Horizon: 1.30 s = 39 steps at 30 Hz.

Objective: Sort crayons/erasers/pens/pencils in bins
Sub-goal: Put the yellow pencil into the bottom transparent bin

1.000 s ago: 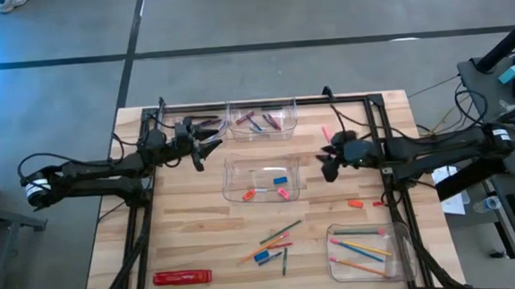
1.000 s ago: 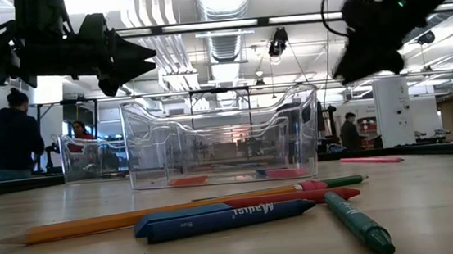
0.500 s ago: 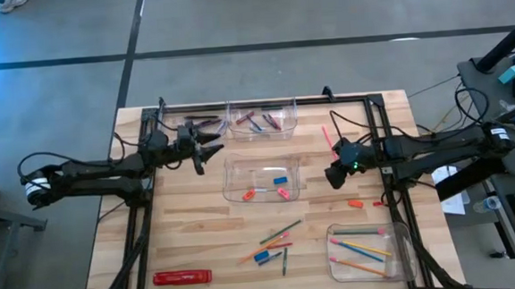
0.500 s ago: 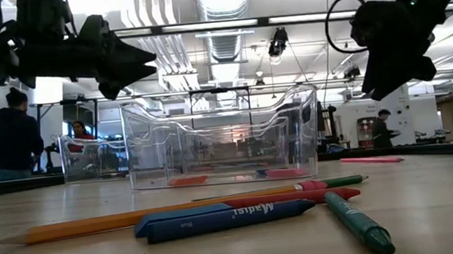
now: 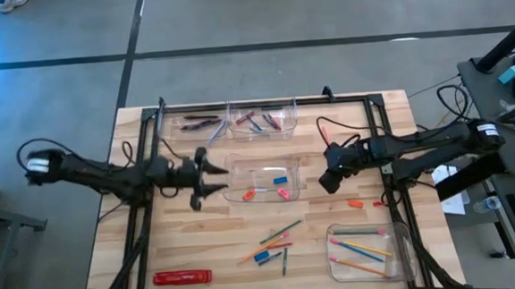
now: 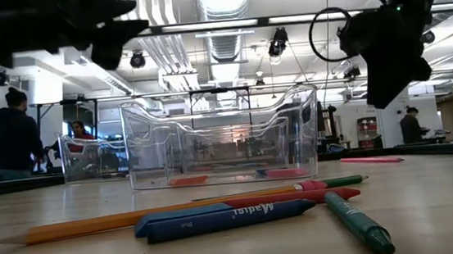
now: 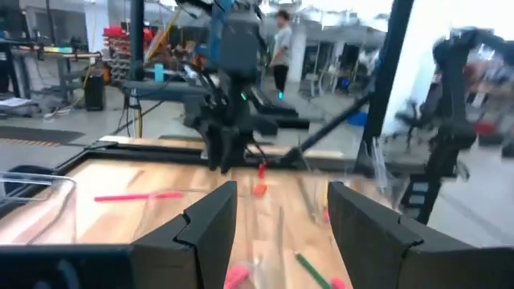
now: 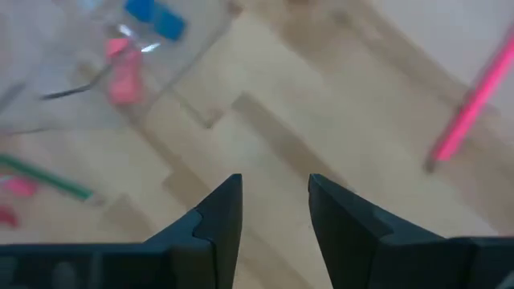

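My left gripper (image 5: 213, 182) is open and empty, in the air just left of the middle clear bin (image 5: 234, 192), which holds blue and pink erasers (image 5: 280, 180). My right gripper (image 5: 328, 180) is open and empty, in the air just right of that bin, its fingers pointing down at bare wood (image 8: 275, 201). A pink pencil (image 5: 325, 133) lies on the table beyond it and shows in the right wrist view (image 8: 470, 104). Two small orange-red erasers (image 5: 355, 204) lie near the right gripper. Loose pencils, crayons and a pen (image 5: 273, 245) lie on the near middle of the table.
Two clear bins stand at the far edge, one with dark pens (image 5: 198, 124), one with crayons (image 5: 262, 120). A bin with pencils (image 5: 363, 251) stands near right. A long red flat pack (image 5: 182, 277) lies near left. People stand in the room behind.
My left gripper has gone from beside the far pen bin toward the table's near edge and now hangs left of the middle bin. My right gripper has moved a little toward the near edge and tipped its fingers downward.
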{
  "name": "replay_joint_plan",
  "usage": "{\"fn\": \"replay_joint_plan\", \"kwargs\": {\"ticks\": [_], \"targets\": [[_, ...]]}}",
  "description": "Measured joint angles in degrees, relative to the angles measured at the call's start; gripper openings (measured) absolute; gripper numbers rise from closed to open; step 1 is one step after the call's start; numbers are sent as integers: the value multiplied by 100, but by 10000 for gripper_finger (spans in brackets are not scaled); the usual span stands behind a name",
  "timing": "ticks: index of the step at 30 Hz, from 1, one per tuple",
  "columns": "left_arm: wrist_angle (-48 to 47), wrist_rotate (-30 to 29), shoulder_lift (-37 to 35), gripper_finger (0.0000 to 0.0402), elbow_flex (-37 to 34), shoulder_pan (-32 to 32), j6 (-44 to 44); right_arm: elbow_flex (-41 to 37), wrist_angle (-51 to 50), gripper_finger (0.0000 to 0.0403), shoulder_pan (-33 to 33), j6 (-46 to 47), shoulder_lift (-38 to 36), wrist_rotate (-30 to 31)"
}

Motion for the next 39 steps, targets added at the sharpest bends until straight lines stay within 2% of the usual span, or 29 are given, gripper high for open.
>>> {"fn": "replay_joint_plan", "kwargs": {"ticks": [6,9,14,18,22,25,31,36,39], "targets": [[-1298,-2555,344,180,768,-1958,474,329,27,136,425,-76,-55,408],[-1474,-3088,758,180,1131,-2624,476,398,255,136,799,-238,-136,900],[-1482,-3106,1700,180,1755,-3104,199,302,1332,137,1615,-780,-168,1546],[-1496,-3056,2622,180,2267,-3189,-172,185,2522,137,2317,-1395,-7,1662],[-1761,-2436,3541,180,2736,-3249,-747,103,3576,134,3011,-1969,252,1702],[-2421,-2208,4045,180,3140,-3329,-1380,74,4170,132,3448,-2285,499,1834],[-4208,-1975,4594,180,3760,-3393,-2685,40,4867,132,4061,-2699,992,2573],[-4421,-1439,4809,180,3967,-3439,-3137,28,5003,131,4158,-2837,1199,2747],[-4425,-1433,4891,180,3999,-3511,-3278,29,5025,130,4155,-2820,1147,2752]]}}
